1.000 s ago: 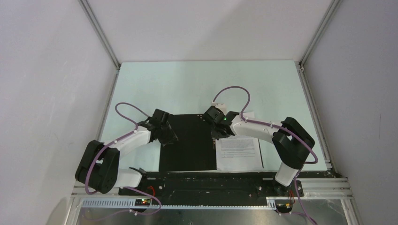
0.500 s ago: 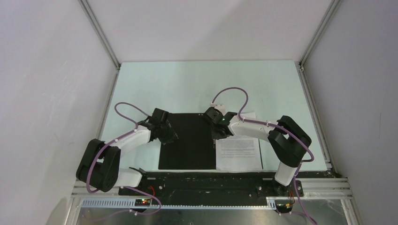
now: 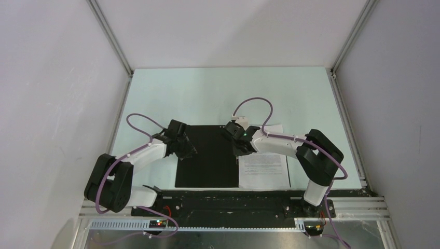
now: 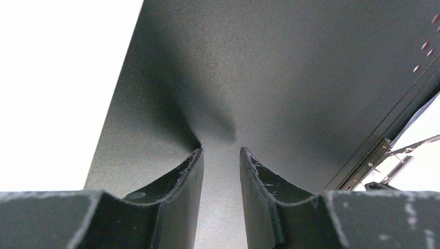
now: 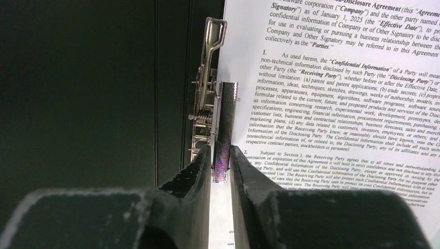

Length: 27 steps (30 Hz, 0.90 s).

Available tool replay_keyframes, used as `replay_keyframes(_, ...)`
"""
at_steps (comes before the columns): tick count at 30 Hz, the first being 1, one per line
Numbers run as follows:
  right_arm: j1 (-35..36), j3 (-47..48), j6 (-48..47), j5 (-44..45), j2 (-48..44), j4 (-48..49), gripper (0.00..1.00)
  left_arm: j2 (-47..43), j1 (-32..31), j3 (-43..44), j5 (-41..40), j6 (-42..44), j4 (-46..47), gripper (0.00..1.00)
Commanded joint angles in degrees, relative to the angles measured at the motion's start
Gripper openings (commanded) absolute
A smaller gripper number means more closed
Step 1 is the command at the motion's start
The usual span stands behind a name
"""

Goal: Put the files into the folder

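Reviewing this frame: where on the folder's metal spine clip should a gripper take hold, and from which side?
Take the spine clip by its narrow textured bar beside the paper sheet's left edge. Come along the spine, a finger on each long side: the bar is slim across. The right gripper straddles its near end this way.

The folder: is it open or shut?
Open. The folder lies spread flat, black inside facing up, its metal clip exposed.

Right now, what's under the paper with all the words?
The paper covers that spot, likely the right half of the folder. Only its black left half and metal clip show. Any second sheet is hidden.
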State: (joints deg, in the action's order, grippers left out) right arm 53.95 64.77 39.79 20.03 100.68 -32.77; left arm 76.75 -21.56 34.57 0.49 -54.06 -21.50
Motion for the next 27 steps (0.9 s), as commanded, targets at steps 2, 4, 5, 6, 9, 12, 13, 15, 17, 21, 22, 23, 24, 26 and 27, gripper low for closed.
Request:
replay_keyframes(2, 2.1, -0.5, 2.2, -0.6, -2.7, -0.9, 0.18, 2.5, 0.8, -2.4, -4.9, 0.1, -2.2, 0.39)
replay_keyframes(4, 2.1, -1.5, 2.5, -0.6, -3.1, -0.6, 0.18, 2.5, 0.8, -2.4, -4.9, 0.1, -2.2, 0.39)
replay_keyframes(5, 2.0, -1.8, 2.6, -0.6, -3.4, -0.3, 0.19, 2.6, 0.8, -2.3, -4.9, 0.1, -2.2, 0.39)
replay_keyframes(6, 2.1, -2.4, 2.7, -0.8, -3.6, -0.2, 0.19, 2.6, 0.8, -2.3, -4.8, 0.0, -2.2, 0.39)
replay_keyframes(9, 2.2, -4.2, 2.9, -1.2, -4.6, 1.2, 0.22, 2.7, 0.8, -2.2, -4.8, 0.0, -2.2, 0.39)
replay_keyframes(12, 2.2, -5.2, 3.1, -1.3, -5.1, 2.0, 0.23, 2.9, 0.9, -2.0, -4.9, 0.0, -2.2, 0.39)
replay_keyframes(13, 2.4, -5.5, 3.2, -1.3, -5.4, 2.0, 0.23, 2.9, 0.9, -2.0, -4.8, 0.0, -2.2, 0.39)
replay_keyframes(15, 2.6, -5.9, 3.4, -1.0, -5.6, 2.1, 0.23, 3.0, 0.9, -1.9, -4.7, -0.1, -2.2, 0.39)
replay_keyframes(17, 2.9, -6.0, 3.6, -0.9, -5.9, 2.2, 0.25, 3.1, 1.0, -1.9, -4.7, -0.4, -2.2, 0.39)
replay_keyframes(21, 3.2, -6.1, 3.7, -0.6, -6.2, 2.4, 0.33, 3.1, 0.9, -1.9, -4.8, -0.7, -2.2, 0.39)
replay_keyframes(22, 3.1, -6.1, 3.7, -0.6, -6.4, 2.5, 0.36, 3.1, 1.0, -1.9, -4.7, -0.8, -2.2, 0.39)
replay_keyframes(23, 3.1, -6.1, 3.7, -0.4, -6.6, 2.6, 0.38, 3.1, 1.0, -1.9, -4.7, -0.7, -2.2, 0.39)
replay_keyframes(24, 3.1, -6.1, 3.7, -0.4, -6.9, 2.7, 0.41, 3.2, 1.0, -1.8, -4.7, -0.7, -2.2, 0.39)
replay_keyframes(26, 2.7, -6.1, 3.6, -0.4, -7.4, 2.9, 0.44, 3.2, 1.0, -1.7, -4.6, -0.7, -2.2, 0.39)
replay_keyframes(27, 2.5, -6.1, 3.7, -0.4, -7.6, 2.8, 0.45, 3.2, 0.9, -1.7, -4.6, -0.7, -2.2, 0.39)
